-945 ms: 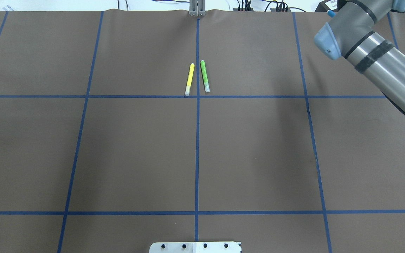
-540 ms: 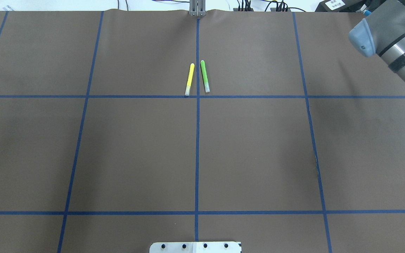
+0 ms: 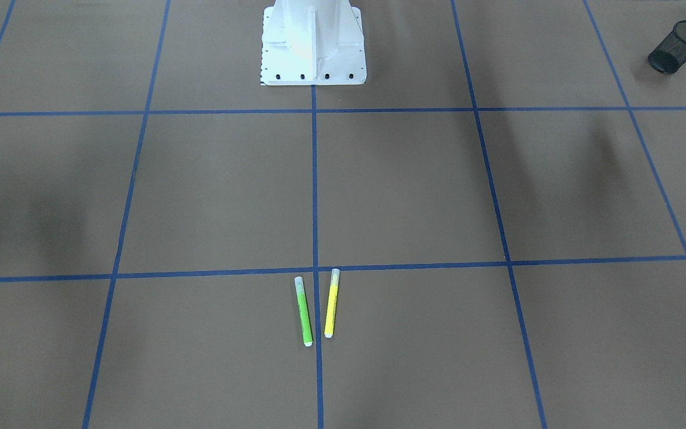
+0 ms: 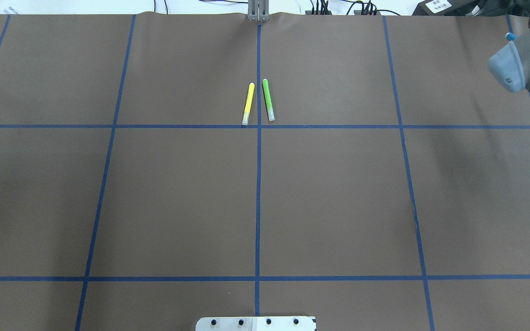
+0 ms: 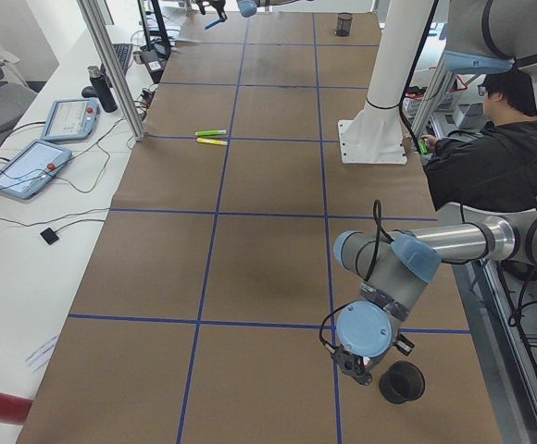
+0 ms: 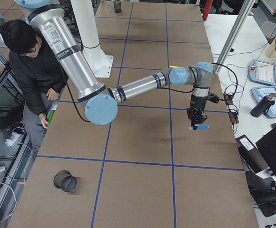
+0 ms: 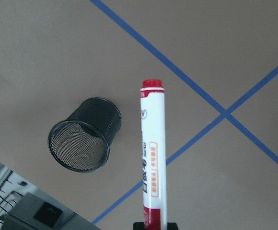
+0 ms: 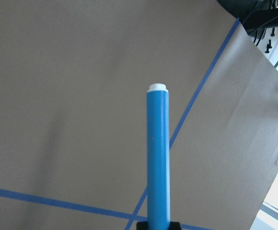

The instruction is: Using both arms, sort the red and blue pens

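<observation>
Left arm [image 5: 463,242], the near one in the left-side view, lies low over the brown worktop [image 5: 250,259] with its wrist turned down. Its end effector [image 7: 154,224] is clenched on the slim white-barrelled marker with red ends [image 7: 152,158], held just beside the black wire-mesh cup [image 7: 84,136]. Right arm [image 6: 138,85] stretches across the worktop, wrist vertical. Its end effector [image 6: 195,115] grips the slim blue-barrelled marker [image 8: 158,163], carried level above the surface. The overhead view shows only this arm's light-blue joint cap [image 4: 506,69] and part of its grey body, plus the green marker [image 4: 268,99] and yellow marker [image 4: 248,104], one on each side of a blue tape line [image 4: 258,193]. Side views alone show a seated person in black [image 6: 33,66].
</observation>
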You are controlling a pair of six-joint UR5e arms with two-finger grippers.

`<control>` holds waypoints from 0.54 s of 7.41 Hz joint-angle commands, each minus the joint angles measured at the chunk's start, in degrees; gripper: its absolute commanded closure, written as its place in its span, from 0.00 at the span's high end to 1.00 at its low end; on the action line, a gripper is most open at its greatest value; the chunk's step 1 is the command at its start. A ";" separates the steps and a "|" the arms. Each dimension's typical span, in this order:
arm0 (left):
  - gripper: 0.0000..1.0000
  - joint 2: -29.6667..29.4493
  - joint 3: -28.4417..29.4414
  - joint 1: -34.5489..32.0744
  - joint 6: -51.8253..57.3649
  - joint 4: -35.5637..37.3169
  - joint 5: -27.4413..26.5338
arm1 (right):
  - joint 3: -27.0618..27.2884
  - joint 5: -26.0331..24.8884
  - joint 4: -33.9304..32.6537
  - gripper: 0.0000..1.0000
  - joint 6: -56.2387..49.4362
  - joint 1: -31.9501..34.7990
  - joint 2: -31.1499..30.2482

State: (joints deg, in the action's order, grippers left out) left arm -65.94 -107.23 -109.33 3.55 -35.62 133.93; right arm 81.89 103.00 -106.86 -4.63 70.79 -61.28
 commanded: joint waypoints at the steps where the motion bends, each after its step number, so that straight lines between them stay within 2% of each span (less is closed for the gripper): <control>1: 0.00 0.99 6.38 -5.34 0.22 2.57 0.28 | 2.82 5.79 -1.07 0.00 0.06 2.15 -2.26; 3: 0.00 0.64 15.07 -6.16 8.36 3.89 0.10 | 3.89 7.38 -2.39 0.00 0.32 2.42 -2.27; 4: 0.00 0.90 15.82 -6.25 9.01 4.07 0.02 | 4.59 7.30 -2.56 0.00 0.32 2.42 -2.44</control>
State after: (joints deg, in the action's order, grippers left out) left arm -65.14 -94.23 -115.27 10.19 -31.95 134.03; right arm 85.63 109.82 -109.09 -4.36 73.12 -63.48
